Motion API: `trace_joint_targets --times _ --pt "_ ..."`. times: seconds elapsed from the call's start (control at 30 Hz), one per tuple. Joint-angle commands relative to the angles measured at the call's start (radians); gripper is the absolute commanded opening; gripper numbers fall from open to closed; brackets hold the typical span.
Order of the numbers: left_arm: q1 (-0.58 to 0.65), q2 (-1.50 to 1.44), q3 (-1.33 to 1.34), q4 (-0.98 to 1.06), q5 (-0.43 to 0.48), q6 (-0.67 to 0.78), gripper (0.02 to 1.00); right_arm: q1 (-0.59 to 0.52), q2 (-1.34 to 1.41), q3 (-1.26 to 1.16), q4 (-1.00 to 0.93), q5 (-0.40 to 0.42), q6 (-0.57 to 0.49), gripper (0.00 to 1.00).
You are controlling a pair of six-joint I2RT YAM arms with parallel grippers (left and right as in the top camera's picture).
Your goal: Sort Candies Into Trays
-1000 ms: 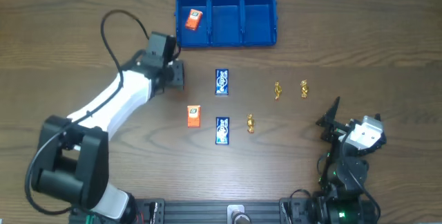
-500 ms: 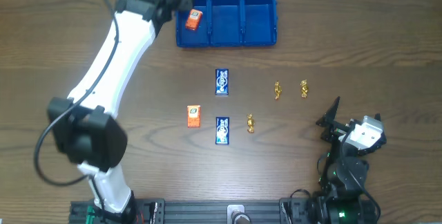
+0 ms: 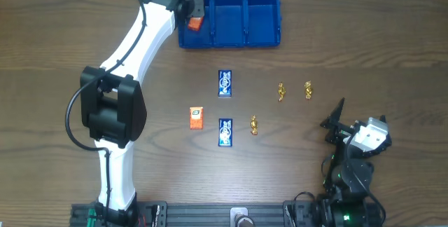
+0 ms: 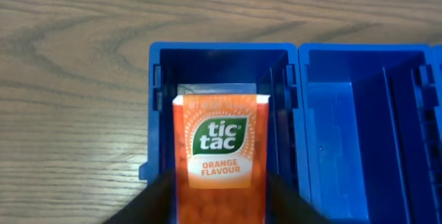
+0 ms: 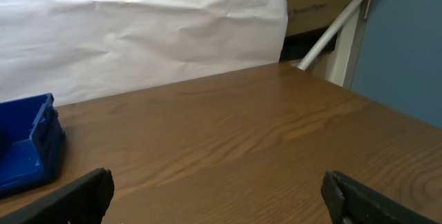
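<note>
Within the last second the left arm has swung from the table (image 3: 364, 59) just near of the blue tray (image 3: 229, 43) up to the tray's far left corner. The right arm and the loose candies lie as they did. The left gripper (image 4: 221, 200) now hangs over the left compartment (image 4: 160, 106), its fingers narrowed against the two long sides of an orange candy box (image 4: 219, 148), which sits square between that compartment's walls. Whether the box touches the floor or hangs above it, I cannot tell. The right gripper (image 5: 215, 186) rests at the near right, fingers spread wide and holding nothing.

The step in hand looks like the drop into the left compartment. It should go best with the box kept centred and lowered well inside the walls. The fingers should then open only a little, so they miss the divider, and lift straight out. Waiting on the table are a second orange box (image 3: 197, 118), two blue packets (image 3: 225, 83) (image 3: 225, 133) and, further right, three gold candies (image 3: 281, 91) (image 3: 307, 89) (image 3: 253, 125).
</note>
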Motion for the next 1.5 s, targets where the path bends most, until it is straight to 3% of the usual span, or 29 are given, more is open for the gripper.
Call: trace_joint_targets --times 0.03,0.13,0.23,0.43,0.57,0.7,0.87,1.3,1.5 --pt "0.003 -0.024 0.026 -0.001 0.009 0.009 0.787 -0.001 -0.003 -0.003 -0.006 0.011 0.008 0.998" --pt "-0.005 -0.088 0.025 -0.014 -0.005 0.009 0.809 -0.001 -0.003 -0.003 -0.006 0.011 0.008 0.998" --pt "-0.053 -0.246 -0.021 -0.055 -0.096 0.008 0.816 -0.001 -0.003 -0.003 -0.006 0.011 0.008 0.998" --pt "-0.215 -0.627 -0.418 -0.050 -0.227 -0.084 0.849 -0.001 -0.003 -0.003 -0.006 0.011 0.008 0.998" --pt "-0.305 -0.775 -0.721 -0.036 -0.224 -0.209 1.000 -0.001 -0.003 -0.003 -0.006 0.011 0.008 0.998" --pt "-0.357 -0.827 -1.003 0.053 -0.141 -0.347 0.998 -0.001 -0.003 -0.003 -0.006 0.011 0.008 0.998" --pt "-0.391 -0.826 -1.201 0.188 -0.087 -0.407 1.000 -0.001 -0.003 -0.003 -0.006 0.011 0.008 0.998" --pt "-0.392 -0.695 -1.227 0.251 -0.097 -0.422 0.980 -0.001 -0.003 -0.003 -0.006 0.011 0.008 0.998" --pt "-0.391 -0.677 -1.227 0.265 -0.126 -0.421 0.923 -0.001 -0.003 -0.003 -0.006 0.011 0.008 0.996"
